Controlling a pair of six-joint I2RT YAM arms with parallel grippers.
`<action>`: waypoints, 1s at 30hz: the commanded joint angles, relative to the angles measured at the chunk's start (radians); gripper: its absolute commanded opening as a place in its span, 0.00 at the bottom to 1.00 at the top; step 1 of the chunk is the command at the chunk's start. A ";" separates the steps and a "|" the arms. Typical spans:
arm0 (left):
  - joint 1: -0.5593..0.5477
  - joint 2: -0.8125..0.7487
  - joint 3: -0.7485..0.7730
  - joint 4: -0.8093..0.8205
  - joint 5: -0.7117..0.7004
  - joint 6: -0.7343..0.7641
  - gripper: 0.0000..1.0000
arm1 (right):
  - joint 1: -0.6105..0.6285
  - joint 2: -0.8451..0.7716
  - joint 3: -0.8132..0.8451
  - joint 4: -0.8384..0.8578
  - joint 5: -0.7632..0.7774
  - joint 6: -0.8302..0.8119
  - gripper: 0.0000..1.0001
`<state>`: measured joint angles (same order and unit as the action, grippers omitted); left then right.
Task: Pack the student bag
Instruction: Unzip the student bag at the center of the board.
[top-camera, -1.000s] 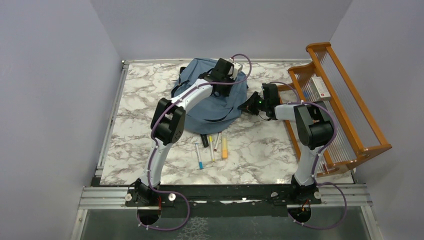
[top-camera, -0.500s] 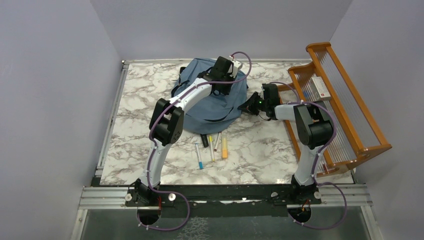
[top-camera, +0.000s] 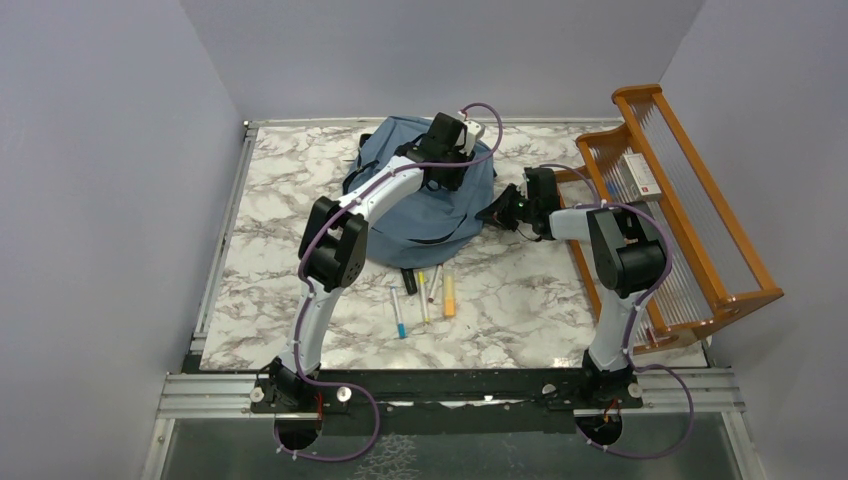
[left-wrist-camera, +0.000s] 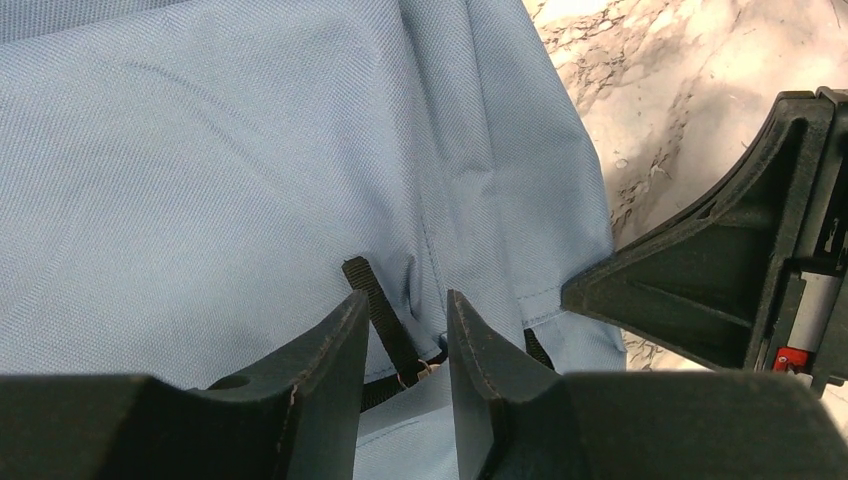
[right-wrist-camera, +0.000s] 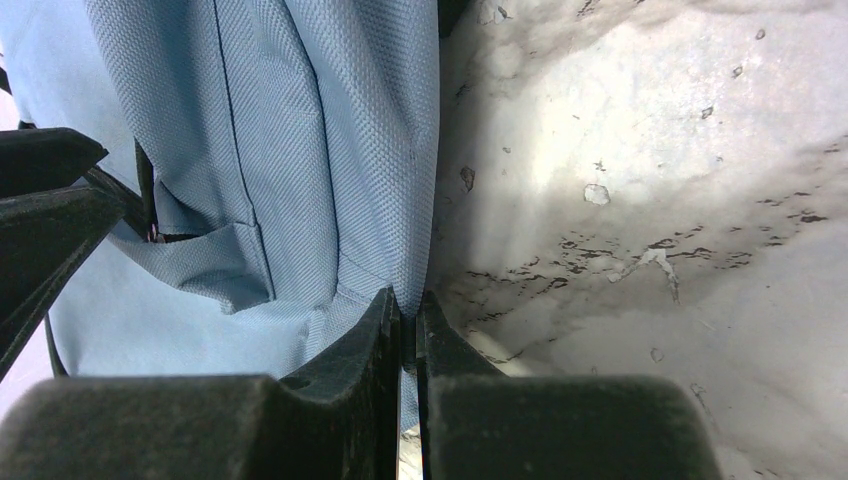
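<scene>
While both arms reach out across the marble surface (top-camera: 280, 200), the student bag (top-camera: 462, 200) lies flat at the far middle of it, between the two wrists.

My left arm rises from its base at the near left, folds at a raised elbow, and sends its forearm far and to the right, over the bag. The wrist bends down above the bag's far half. Seen from its own camera, the left tool (left-wrist-camera: 400, 330) has its fingers parted by a narrow gap. A black strap (left-wrist-camera: 375, 310) of the bag runs into that gap, and I cannot tell whether either finger touches it.

My right arm stands up from the near right, elbow high, and its forearm runs left and low toward the bag's right edge. The right tool (right-wrist-camera: 408, 320) is all but closed — its two fingers pinch a fold of the blue fabric at that edge, just above the surface.

The two tools are close together; the right one shows at the right of the left wrist view, its tip at the fabric's hem.

Near the bag's near edge lie a few markers (top-camera: 425, 295). At the right of the surface stands an orange wooden rack (top-camera: 690, 200) holding a white box (top-camera: 640, 175).
</scene>
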<state>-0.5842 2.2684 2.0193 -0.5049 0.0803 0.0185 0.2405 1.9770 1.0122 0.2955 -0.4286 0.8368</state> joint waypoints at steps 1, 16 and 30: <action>0.003 0.015 0.035 -0.007 -0.026 0.006 0.36 | -0.003 0.024 -0.003 -0.013 -0.030 -0.021 0.11; 0.003 0.046 0.019 -0.023 -0.031 0.011 0.33 | -0.003 0.020 0.005 -0.023 -0.038 -0.026 0.11; 0.009 0.003 0.049 -0.024 -0.030 0.012 0.00 | -0.003 0.019 0.009 -0.030 -0.038 -0.031 0.11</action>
<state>-0.5831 2.3089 2.0216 -0.5205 0.0624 0.0235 0.2401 1.9770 1.0126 0.2951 -0.4332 0.8280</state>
